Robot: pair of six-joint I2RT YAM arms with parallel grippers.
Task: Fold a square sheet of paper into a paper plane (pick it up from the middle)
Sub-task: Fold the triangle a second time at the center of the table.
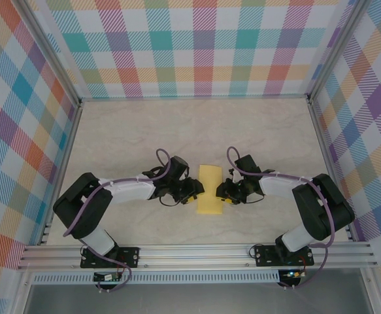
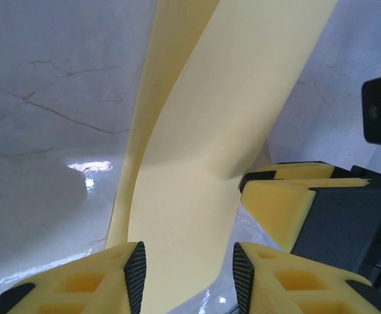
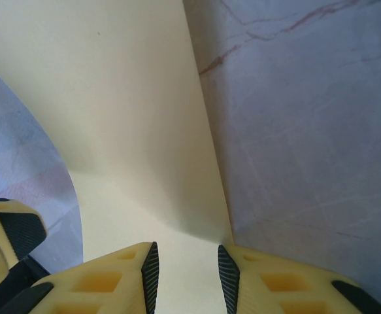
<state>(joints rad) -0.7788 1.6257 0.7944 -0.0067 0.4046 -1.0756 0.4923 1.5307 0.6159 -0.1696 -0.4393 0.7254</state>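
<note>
Where the marbled table (image 1: 125,131) stretches beyond the aluminium rail (image 1: 197,252), the following are entered.

1. Square sheet of paper (image 1: 210,190). Bright yellow; from above it reads as a narrow upright strip. It sits on the table just beyond the rail's middle, its long sides running away from the rail. In the wrist views its layers curve up off the table.

2. Left gripper (image 1: 193,190). Beyond the rail, left of its middle, at the strip's left edge. Jaws parted: the black pads (image 2: 135,268) stand on either side of the upcurved paper, with a sliver of table showing beside one pad. Released, not clenched.

3. Right gripper (image 1: 224,191). Beyond the rail, right of its middle, at the strip's right edge. Its pads (image 3: 149,268) stand apart with paper filling the gap; whether they grasp it cannot be told.

4. Plaid walls (image 1: 177,46). Around the table on the sides away from the rail.
</note>
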